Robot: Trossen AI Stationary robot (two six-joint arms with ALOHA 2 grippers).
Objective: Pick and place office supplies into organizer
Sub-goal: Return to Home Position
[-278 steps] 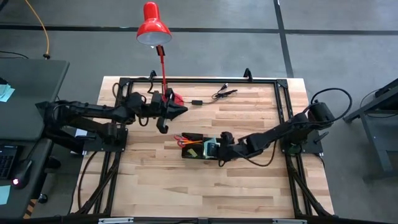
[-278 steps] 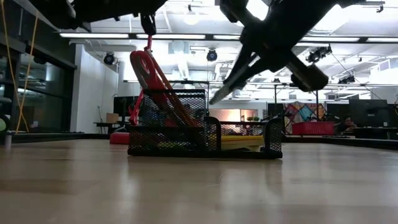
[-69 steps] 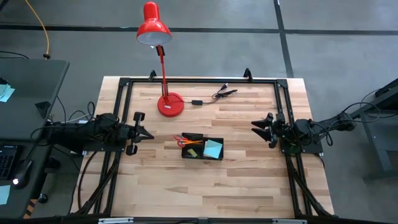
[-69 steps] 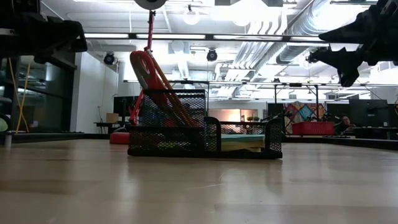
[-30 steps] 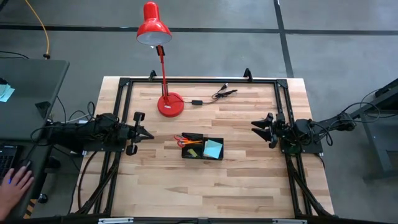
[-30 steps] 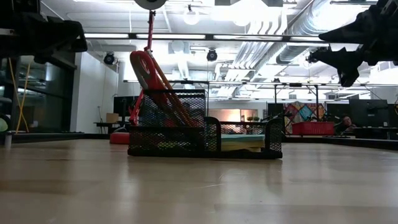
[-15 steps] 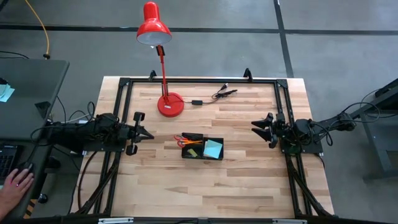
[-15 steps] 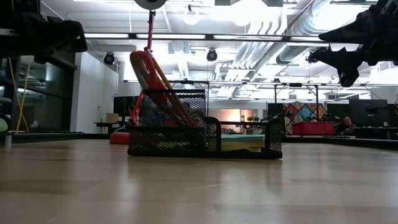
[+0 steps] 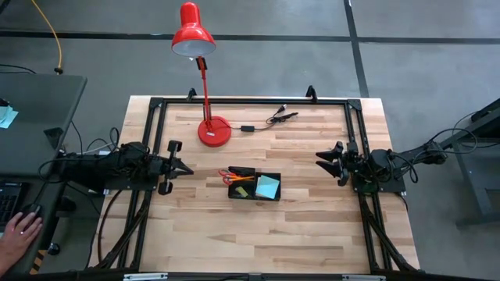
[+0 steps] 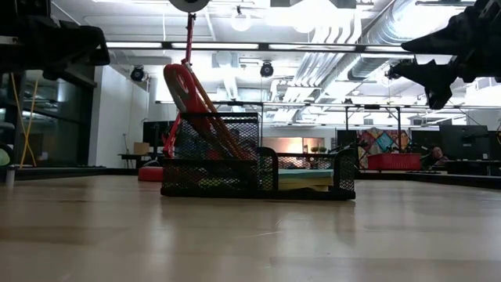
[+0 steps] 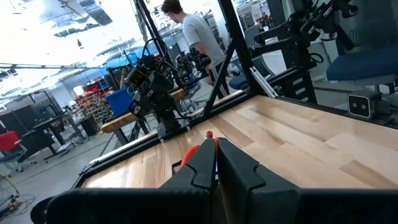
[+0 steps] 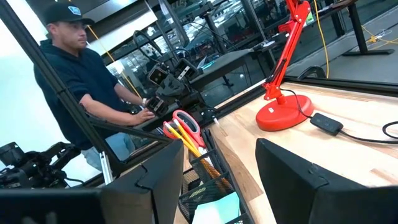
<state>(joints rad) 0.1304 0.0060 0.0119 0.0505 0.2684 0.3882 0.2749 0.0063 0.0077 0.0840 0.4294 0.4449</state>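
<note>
Tabletop (image 9: 312,226): lamp (image 9: 213,131) (cable (image 9: 269,121) beside) near organizer (image 9: 239,193)

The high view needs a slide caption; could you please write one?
Arms parked at either side, left gripper and right gripper facing the organizer holding scissors, pencils and blue sticky notes.

Organizer (image 10: 258,168) mesh blurring its contents, lamp (image 10: 189,35) head cut off above, person's hand (image 9: 17,232) cropped at edge.

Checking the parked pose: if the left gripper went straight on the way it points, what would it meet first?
Likely the organizer with its red-handled scissors, showing just past the shut left gripper; height is unclear, so it might pass over.
</note>
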